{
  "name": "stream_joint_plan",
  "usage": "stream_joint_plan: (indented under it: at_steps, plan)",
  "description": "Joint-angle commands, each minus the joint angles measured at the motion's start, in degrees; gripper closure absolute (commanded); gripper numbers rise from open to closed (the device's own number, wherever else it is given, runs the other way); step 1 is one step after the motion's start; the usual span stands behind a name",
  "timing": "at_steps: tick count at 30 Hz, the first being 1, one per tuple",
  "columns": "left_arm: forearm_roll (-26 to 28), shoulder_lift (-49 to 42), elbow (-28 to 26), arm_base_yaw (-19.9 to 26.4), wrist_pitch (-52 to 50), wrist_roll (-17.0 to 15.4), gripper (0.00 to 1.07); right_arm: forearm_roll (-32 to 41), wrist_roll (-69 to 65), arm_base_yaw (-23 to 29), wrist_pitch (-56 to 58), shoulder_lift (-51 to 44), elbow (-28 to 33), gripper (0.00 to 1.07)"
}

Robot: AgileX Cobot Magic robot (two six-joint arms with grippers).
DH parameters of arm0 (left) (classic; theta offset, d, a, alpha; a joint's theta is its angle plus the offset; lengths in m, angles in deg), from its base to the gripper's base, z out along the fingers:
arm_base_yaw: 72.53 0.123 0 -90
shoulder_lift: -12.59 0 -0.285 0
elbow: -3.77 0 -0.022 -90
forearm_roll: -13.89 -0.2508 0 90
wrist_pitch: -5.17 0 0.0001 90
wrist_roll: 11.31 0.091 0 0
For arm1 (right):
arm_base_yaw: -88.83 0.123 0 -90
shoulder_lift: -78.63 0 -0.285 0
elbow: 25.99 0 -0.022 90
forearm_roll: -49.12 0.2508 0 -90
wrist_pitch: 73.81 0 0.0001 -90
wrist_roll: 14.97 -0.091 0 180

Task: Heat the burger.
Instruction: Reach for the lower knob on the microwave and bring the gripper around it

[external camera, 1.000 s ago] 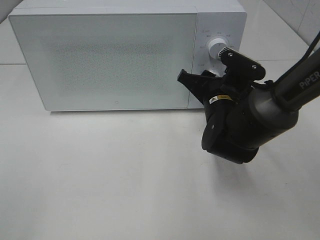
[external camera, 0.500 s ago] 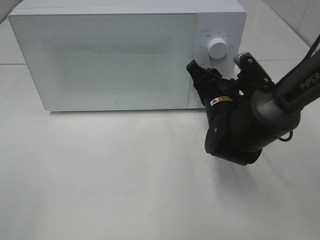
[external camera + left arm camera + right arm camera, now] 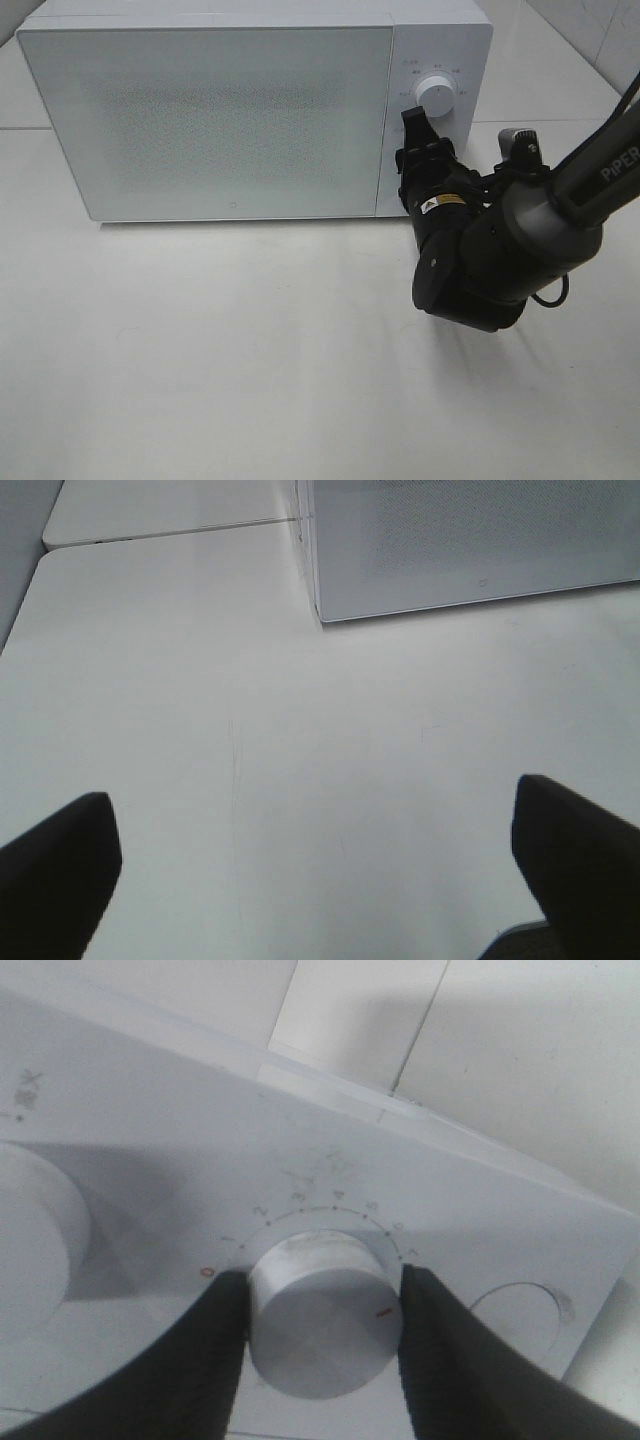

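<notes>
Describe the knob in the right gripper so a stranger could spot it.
Find the white microwave; its control panel, right of the door, carries two knobs. The one meant is the silver knob pinched between the black fingers of the right gripper. The other knob stands free; this one shows a red pointer mark and an arc of numbers starting at a red zero.

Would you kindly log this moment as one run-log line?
right gripper: closed on lower knob | left gripper: open above table | microwave door: shut | burger: not visible
</notes>
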Motion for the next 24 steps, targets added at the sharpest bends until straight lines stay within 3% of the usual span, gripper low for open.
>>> stream_joint_plan:
  at_steps: [1,24]
  plan:
    - [0.6,-0.9,0.2,0.1,-0.5,-0.3,0.06,-13.1,-8.6,0.6,-10.7,-0.7,-2.3,1.07]
    - [0.6,-0.9,0.2,0.1,-0.5,-0.3,0.06,-13.1,-42.1,0.6,-10.8,-0.7,-2.3,1.07]
